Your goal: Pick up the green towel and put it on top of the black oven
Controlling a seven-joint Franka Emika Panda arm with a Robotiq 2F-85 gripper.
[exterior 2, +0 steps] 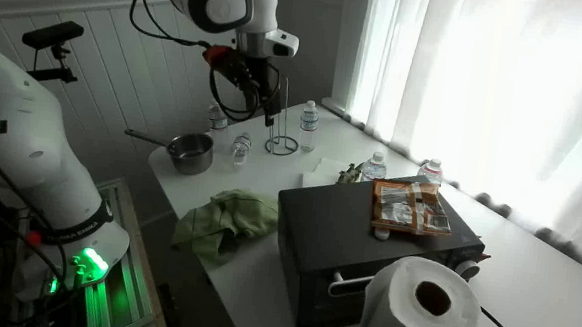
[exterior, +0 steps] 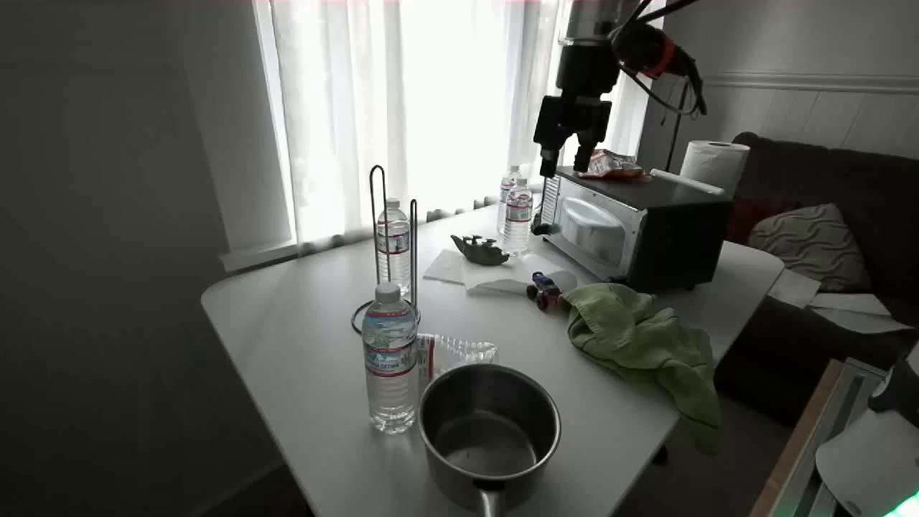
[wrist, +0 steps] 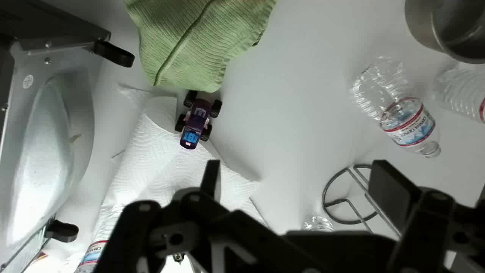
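The green towel lies crumpled on the white table beside the black oven, partly hanging over the table edge; it shows in both exterior views (exterior: 632, 334) (exterior 2: 240, 215) and at the top of the wrist view (wrist: 201, 45). The black oven (exterior: 686, 240) stands on the table, and its flat top (exterior 2: 325, 226) shows in an exterior view. Its silver back is at the left of the wrist view (wrist: 41, 151). My gripper (wrist: 297, 167) is open, with nothing between its fingers. It hangs above the table, away from the towel, in both exterior views (exterior: 563, 169) (exterior 2: 270, 121).
An orange packet (exterior 2: 410, 206) lies on the oven top. A paper towel roll (exterior 2: 433, 314) stands in front of the oven. A toy truck (wrist: 196, 121) sits beside the towel. A wire stand (exterior: 384, 244), pot (exterior: 492, 431) and several water bottles (exterior: 390, 359) are on the table.
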